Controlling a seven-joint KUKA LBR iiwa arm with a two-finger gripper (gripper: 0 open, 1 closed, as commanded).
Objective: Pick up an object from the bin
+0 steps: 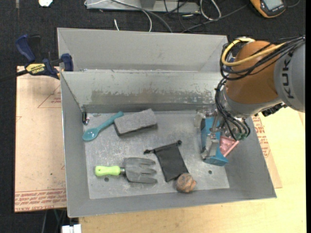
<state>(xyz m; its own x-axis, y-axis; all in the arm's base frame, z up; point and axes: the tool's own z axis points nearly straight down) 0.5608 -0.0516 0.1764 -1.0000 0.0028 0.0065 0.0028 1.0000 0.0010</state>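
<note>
At the left of the grey bin [73, 130] a teal spoon [99, 126] lies loose and flat by the back wall. In front of it lies a grey hand fork with a green handle [127, 170]. A grey block [136, 122] rests just right of the spoon. Toward the middle, a black pouch [171, 162] sprawls flat, with a brown stone [185, 183] touching its front corner. These five lie well apart from the arm.

At the right, a blue and pink object [222, 152] stands tilted on the bin floor, and the gripper [210, 152] is down right against its left side. This is probably the thing to be picked. Whether the gripper is clenched on it or released cannot be told, since cables and the wrist crowd the spot. The arm reaches in from the right, its orange cover [252, 76] above the bin's rim and the wrist pointing steeply down.
</note>
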